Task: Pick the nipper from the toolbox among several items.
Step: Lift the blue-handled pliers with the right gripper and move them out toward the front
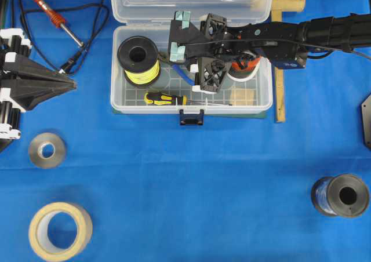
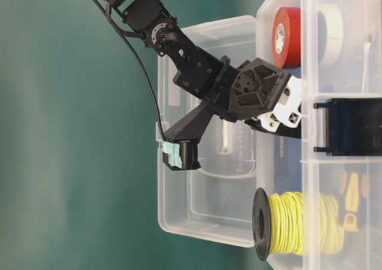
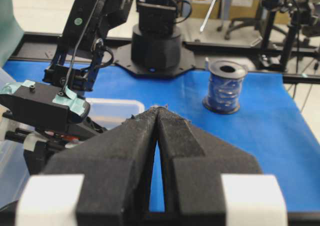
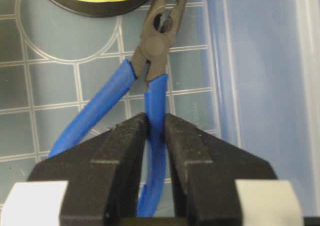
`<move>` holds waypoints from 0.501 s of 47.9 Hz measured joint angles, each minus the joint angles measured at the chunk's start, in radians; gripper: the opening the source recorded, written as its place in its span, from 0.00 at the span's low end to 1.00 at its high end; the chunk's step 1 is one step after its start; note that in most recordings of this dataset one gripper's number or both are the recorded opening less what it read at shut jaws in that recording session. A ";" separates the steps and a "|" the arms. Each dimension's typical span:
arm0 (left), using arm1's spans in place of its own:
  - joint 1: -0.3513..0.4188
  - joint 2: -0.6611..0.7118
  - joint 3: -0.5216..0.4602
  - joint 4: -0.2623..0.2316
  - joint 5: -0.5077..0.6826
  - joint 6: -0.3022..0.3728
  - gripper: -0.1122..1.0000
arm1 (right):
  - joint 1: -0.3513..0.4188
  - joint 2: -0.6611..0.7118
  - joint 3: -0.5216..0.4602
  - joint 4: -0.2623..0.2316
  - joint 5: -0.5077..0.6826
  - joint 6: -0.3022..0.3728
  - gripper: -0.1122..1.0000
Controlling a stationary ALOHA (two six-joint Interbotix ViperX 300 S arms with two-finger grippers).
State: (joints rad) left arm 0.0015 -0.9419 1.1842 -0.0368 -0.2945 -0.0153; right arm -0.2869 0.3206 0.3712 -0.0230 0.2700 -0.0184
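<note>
Right gripper is inside the toolbox, fingers clamped on one blue handle of the nipper. Nipper lies on the grid floor beside the yellow spool; whether it is lifted cannot be told. Left gripper idles outside, fingers pressed together, empty. Grasp looks made; lift-out remains.

Legible text: none confirmed.
Toolbox front wall carries a small dark vertical marking in the table-level view, too blurred to read. A green round sticker on the right arm in the left wrist view shows no readable characters. No brands or numbers resolved elsewhere.
</note>
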 measured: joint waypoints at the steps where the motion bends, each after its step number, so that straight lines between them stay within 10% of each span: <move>1: 0.000 0.000 0.000 -0.002 0.002 0.000 0.10 | 0.000 -0.003 0.000 0.000 0.002 0.000 0.22; 24: 0.000 0.000 0.000 -0.002 0.002 0.000 0.10 | -0.006 -0.273 0.038 0.000 0.041 0.005 0.22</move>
State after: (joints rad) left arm 0.0015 -0.9419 1.1842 -0.0383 -0.2930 -0.0153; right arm -0.2930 0.0476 0.4096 -0.0230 0.3114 -0.0138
